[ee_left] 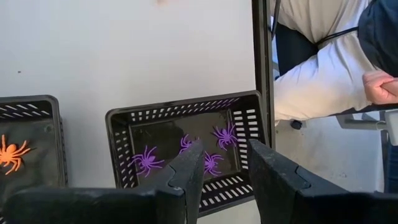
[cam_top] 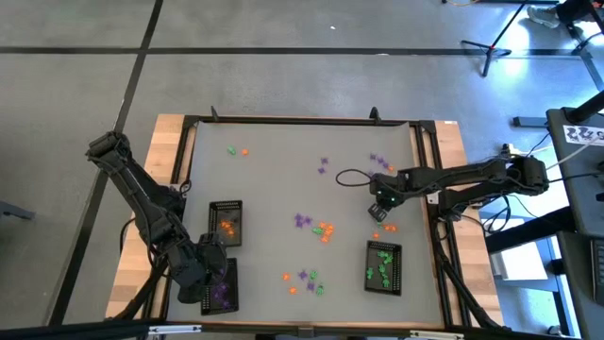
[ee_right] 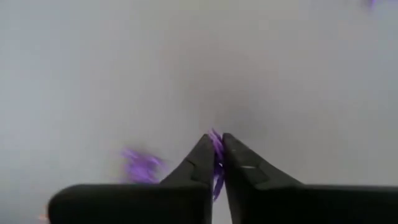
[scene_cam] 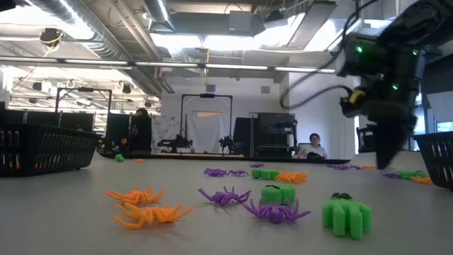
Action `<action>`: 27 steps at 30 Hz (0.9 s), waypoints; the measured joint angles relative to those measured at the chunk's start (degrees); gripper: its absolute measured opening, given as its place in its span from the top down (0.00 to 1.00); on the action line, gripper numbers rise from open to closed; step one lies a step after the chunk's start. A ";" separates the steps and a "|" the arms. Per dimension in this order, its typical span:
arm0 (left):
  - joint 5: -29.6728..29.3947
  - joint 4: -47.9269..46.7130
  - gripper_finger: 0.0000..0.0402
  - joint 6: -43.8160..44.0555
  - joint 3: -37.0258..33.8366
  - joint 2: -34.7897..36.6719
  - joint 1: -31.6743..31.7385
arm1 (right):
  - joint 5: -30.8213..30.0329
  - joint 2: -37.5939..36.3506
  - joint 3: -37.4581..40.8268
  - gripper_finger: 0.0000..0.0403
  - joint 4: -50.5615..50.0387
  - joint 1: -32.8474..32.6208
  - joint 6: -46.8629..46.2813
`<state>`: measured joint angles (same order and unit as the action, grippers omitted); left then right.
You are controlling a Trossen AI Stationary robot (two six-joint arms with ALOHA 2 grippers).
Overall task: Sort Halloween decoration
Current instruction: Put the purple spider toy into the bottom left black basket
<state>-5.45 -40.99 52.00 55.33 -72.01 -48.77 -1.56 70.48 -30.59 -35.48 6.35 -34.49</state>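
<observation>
Tiny orange, purple and green trinkets lie scattered over the grey table: a cluster [cam_top: 316, 227] in the middle, and spiders [scene_cam: 226, 196] close up in the low view. My right gripper [cam_top: 381, 210] points down right of centre, shut on a purple trinket [ee_right: 216, 144]. Another purple trinket [ee_right: 140, 165] lies on the table below it. My left gripper [ee_left: 225, 147] hovers open over the black mesh tray [ee_left: 118, 143] of purple spiders [ee_left: 146, 160] at the table's near left; nothing is between its fingers. My right gripper pinches the purple trinket [ee_right: 217, 140] between its two fingertips, coming from above and pointing down. A bit of the trinket [ee_right: 216, 180] shows in the slit farther back. Whether it is clear of the table I cannot tell.
Three black mesh trays stand on the table: orange trinkets [cam_top: 226, 224], purple ones [cam_top: 223, 293], green ones [cam_top: 383, 266]. A black frame [cam_top: 302, 120] edges the table. A cable loops [cam_top: 351, 177] by the right arm. A person's white trousers and hand [ee_left: 379, 84] show beyond the near edge.
</observation>
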 joint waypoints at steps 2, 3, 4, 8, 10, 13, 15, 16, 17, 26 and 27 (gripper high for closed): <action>0.01 0.01 0.72 -0.02 0.00 0.00 0.00 | -0.21 -0.05 -1.55 0.93 0.68 0.00 0.56; 0.01 0.00 0.72 0.00 0.00 0.00 0.00 | -0.20 -0.05 -2.23 0.93 1.49 0.00 0.99; 0.00 0.00 0.72 -0.02 0.00 0.00 0.01 | -0.08 -0.05 -2.85 0.93 2.90 0.00 1.61; 0.01 0.00 0.72 -0.01 0.00 0.00 0.02 | 5.04 -0.05 -3.89 0.97 14.70 0.00 4.52; 0.02 0.00 0.72 -0.01 0.00 0.00 0.00 | 8.98 -0.05 -3.89 0.98 22.47 -0.65 5.82; 0.01 0.00 0.72 -0.02 0.00 0.01 0.00 | 12.01 -0.05 -3.94 0.98 32.68 -2.80 7.31; 0.02 0.00 0.72 0.00 0.00 0.02 0.02 | 12.83 -0.05 -3.94 0.97 37.99 -4.54 8.05; 0.02 0.00 0.72 0.00 0.00 0.02 0.01 | 12.81 -0.05 -3.94 0.97 40.22 -5.38 8.40; 0.01 0.00 0.72 -0.01 0.00 0.02 0.01 | 12.77 -0.05 -3.94 0.96 41.94 -6.18 9.18; 0.01 -0.02 0.72 -0.02 0.00 0.02 0.00 | 6.65 -0.03 -3.96 0.97 47.94 -10.63 16.94; 0.02 -0.02 0.72 -0.02 0.00 0.02 0.02 | 5.65 -0.03 -3.96 0.97 48.40 -10.62 17.43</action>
<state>-5.43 -41.01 51.99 55.33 -71.99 -48.75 4.09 70.46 -34.54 12.92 -4.27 -17.07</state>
